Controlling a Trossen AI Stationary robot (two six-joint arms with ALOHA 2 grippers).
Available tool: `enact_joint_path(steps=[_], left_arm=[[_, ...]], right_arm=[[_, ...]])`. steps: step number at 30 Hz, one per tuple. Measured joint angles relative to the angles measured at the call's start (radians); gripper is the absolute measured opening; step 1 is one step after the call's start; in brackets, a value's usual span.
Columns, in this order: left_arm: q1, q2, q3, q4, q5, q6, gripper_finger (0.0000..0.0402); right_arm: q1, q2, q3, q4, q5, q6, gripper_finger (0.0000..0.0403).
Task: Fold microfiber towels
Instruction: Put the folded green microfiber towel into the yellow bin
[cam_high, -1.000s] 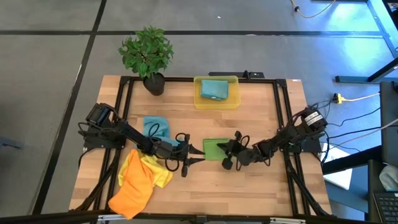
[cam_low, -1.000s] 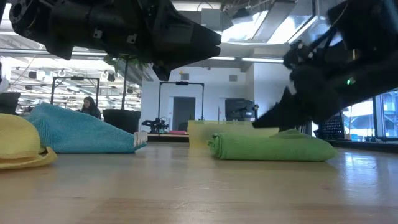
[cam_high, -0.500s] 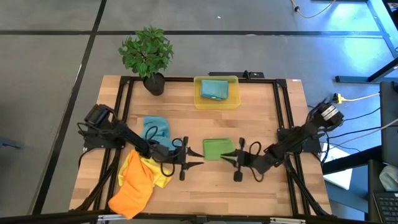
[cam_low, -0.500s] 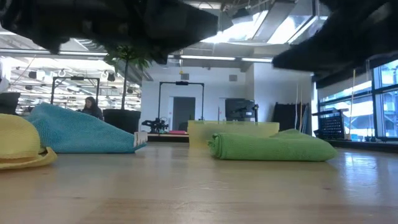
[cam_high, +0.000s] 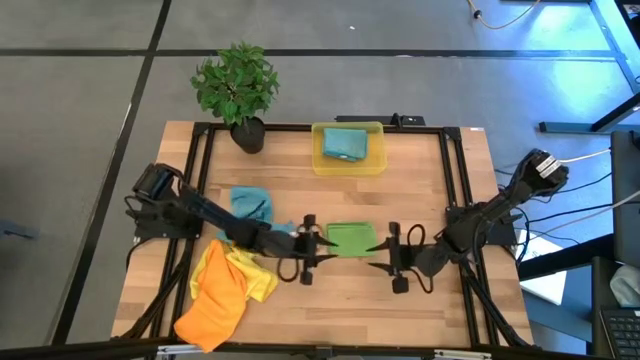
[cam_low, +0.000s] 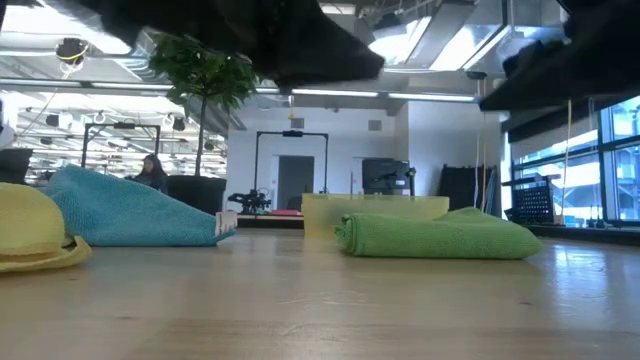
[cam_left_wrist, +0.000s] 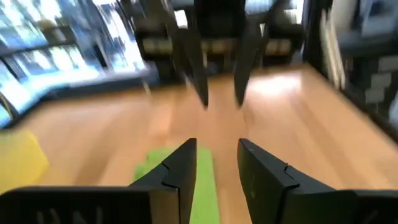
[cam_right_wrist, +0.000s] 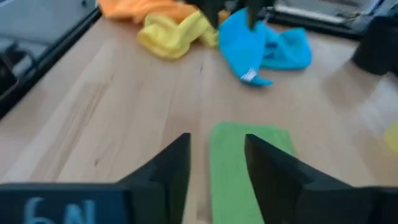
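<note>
Green folded towel (cam_high: 349, 237) lay at the centre of the desk (cam_high: 420, 190). Left gripper (cam_high: 322, 243) sat at its left edge and right gripper (cam_high: 376, 247) at its right edge, both with jaws parted and empty.

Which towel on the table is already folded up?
Look at the middle of the wooden table, between the two grippers. The green towel lies there as a neat flat rectangle, while the blue towel, yellow towel and orange towel nearby are crumpled heaps.
</note>
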Motion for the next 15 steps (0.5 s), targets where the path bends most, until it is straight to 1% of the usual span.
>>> enact_joint_path(steps=[3, 5, 7, 9, 12, 15], left_arm=[[0.020, 0.000, 0.096, -0.257, 0.069, -0.039, 0.0108], [0.021, 0.000, 0.142, -0.393, 0.073, -0.060, 0.0108], [0.018, 0.015, 0.170, -0.436, 0.078, -0.052, 0.0108], [0.010, 0.033, 0.179, -0.451, 0.089, -0.009, 0.0108], [0.007, 0.073, 0.188, -0.472, 0.133, 0.039, 0.0110], [0.012, 0.082, 0.188, -0.509, 0.132, 0.042, 0.0119]], right_arm=[[0.013, 0.015, 0.000, -0.058, -0.023, 0.025, 0.0196], [0.026, 0.024, 0.000, -0.100, -0.022, 0.034, 0.0216], [0.041, 0.042, 0.000, -0.137, -0.022, 0.047, 0.0233], [0.053, 0.072, 0.000, -0.138, -0.022, 0.041, 0.0246], [0.063, 0.128, 0.000, -0.131, -0.026, 0.021, 0.0261], [0.064, 0.179, 0.000, -0.133, -0.014, 0.023, 0.0272]])
